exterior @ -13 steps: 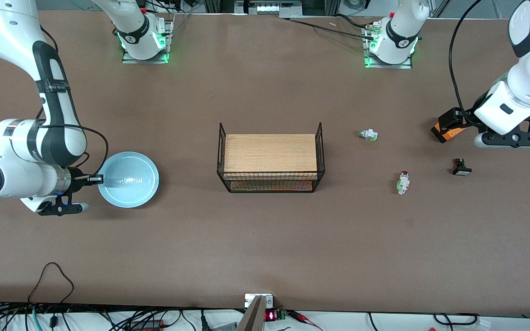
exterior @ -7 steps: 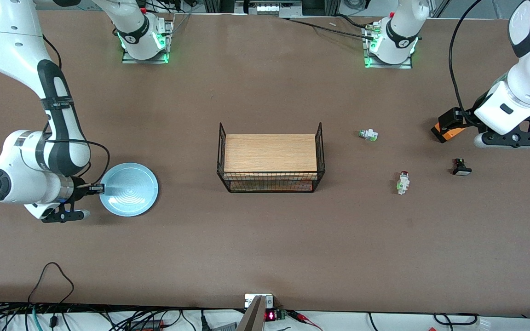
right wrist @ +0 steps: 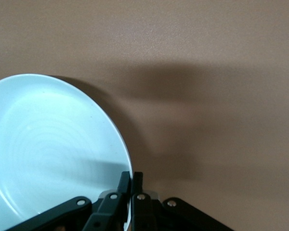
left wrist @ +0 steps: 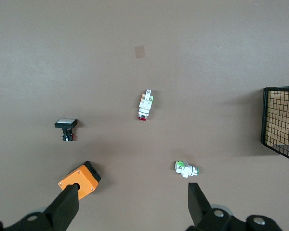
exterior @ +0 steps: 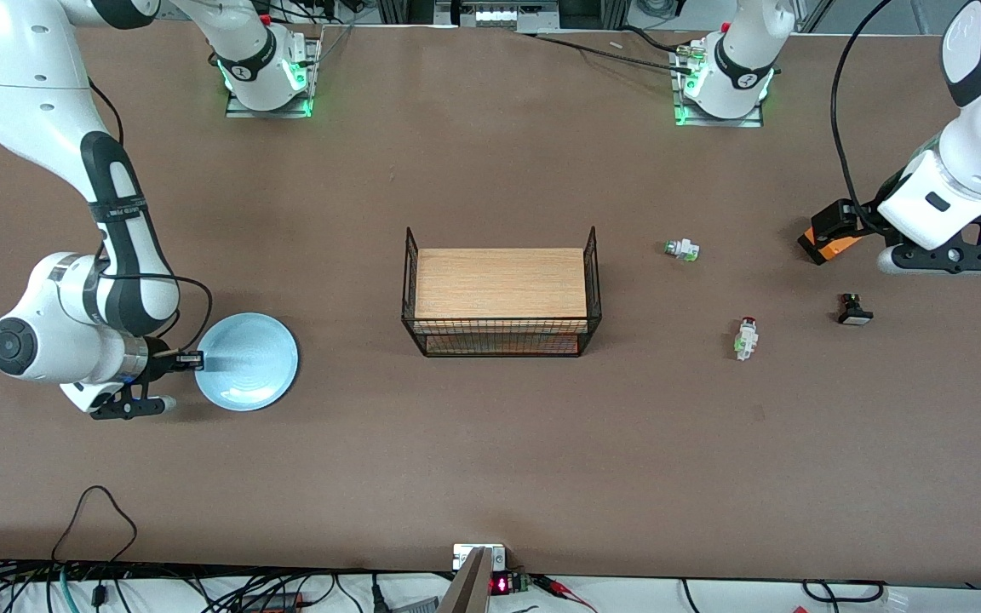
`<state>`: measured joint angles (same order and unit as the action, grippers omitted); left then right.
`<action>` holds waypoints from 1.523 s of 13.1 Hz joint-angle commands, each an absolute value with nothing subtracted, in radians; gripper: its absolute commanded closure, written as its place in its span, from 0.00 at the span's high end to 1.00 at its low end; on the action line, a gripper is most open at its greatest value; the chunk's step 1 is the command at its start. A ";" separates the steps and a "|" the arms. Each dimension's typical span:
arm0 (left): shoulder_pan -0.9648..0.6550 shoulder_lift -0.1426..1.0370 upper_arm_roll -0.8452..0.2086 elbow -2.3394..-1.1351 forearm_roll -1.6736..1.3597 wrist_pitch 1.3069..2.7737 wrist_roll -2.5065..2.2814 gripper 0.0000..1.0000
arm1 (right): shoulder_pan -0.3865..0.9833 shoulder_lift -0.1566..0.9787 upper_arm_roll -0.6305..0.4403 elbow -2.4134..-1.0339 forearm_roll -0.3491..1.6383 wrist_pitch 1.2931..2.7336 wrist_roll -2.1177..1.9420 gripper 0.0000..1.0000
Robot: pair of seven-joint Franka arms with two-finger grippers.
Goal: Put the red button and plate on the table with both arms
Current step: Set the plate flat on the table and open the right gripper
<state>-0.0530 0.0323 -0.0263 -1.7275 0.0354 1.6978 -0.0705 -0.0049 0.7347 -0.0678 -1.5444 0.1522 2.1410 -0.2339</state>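
The light-blue plate [exterior: 248, 362] is at the right arm's end of the table, tilted and low over the brown table [exterior: 490, 460]. My right gripper [exterior: 188, 361] is shut on its rim; the right wrist view shows the fingers [right wrist: 131, 180] pinching the plate's [right wrist: 53, 149] edge. The red button [exterior: 746, 337] lies on the table toward the left arm's end and also shows in the left wrist view [left wrist: 144, 104]. My left gripper [exterior: 949, 255] hangs open and empty [left wrist: 132, 206] above the table near the orange box, apart from the button.
A wood-topped black wire rack [exterior: 501, 294] stands mid-table. A white-green switch [exterior: 681, 249], a black switch with white cap [exterior: 854, 310] and an orange box [exterior: 827, 234] lie near the left gripper. Cables run along the table's front edge.
My right arm has carried the plate toward the front camera and lower to the table. The left arm and the switches have not moved.
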 commanded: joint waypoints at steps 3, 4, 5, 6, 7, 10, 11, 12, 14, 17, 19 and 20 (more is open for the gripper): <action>-0.052 0.015 -0.026 -1.730 0.032 1.686 -0.075 1.00 | -0.023 0.742 -0.052 -1.540 0.179 2.161 -0.262 0.58; -0.052 0.015 -0.026 -1.730 0.032 1.686 -0.074 1.00 | -0.021 0.739 -0.052 -1.534 0.178 2.157 -0.262 0.64; -0.052 0.015 -0.026 -1.730 0.032 1.686 -0.075 1.00 | -0.021 0.735 -0.052 -1.526 0.178 2.151 -0.262 0.64; -0.052 0.017 -0.026 -1.726 0.032 1.686 -0.074 1.00 | -0.018 0.733 -0.048 -1.508 0.179 2.143 -0.262 0.66; -0.052 0.017 -0.026 -1.726 0.032 1.686 -0.074 1.00 | -0.017 0.720 -0.041 -1.491 0.183 2.131 -0.262 0.77; -0.054 0.017 -0.026 -1.724 0.032 1.686 -0.075 1.00 | -0.021 0.695 -0.040 -1.416 0.184 2.026 -0.259 1.00; -0.054 0.017 -0.028 -1.724 0.032 1.686 -0.075 1.00 | -0.021 0.693 -0.041 -1.375 0.187 1.963 -0.255 1.00; -0.054 0.017 -0.028 -1.724 0.032 1.686 -0.075 1.00 | -0.025 0.692 -0.046 -1.353 0.193 1.918 -0.250 1.00; -0.054 0.017 -0.028 -1.723 0.032 1.686 -0.075 1.00 | -0.057 0.675 -0.045 -1.348 0.206 1.890 -0.259 1.00; -0.054 0.017 -0.028 -1.723 0.032 1.686 -0.075 1.00 | -0.069 0.608 -0.046 -1.345 0.204 1.758 -0.355 1.00; -0.054 0.017 -0.028 -1.723 0.032 1.686 -0.075 1.00 | -0.060 0.588 -0.041 -1.316 0.204 1.744 -0.391 1.00; -0.054 0.017 -0.028 -1.723 0.032 1.686 -0.075 1.00 | -0.052 0.581 -0.040 -1.312 0.192 1.744 -0.394 1.00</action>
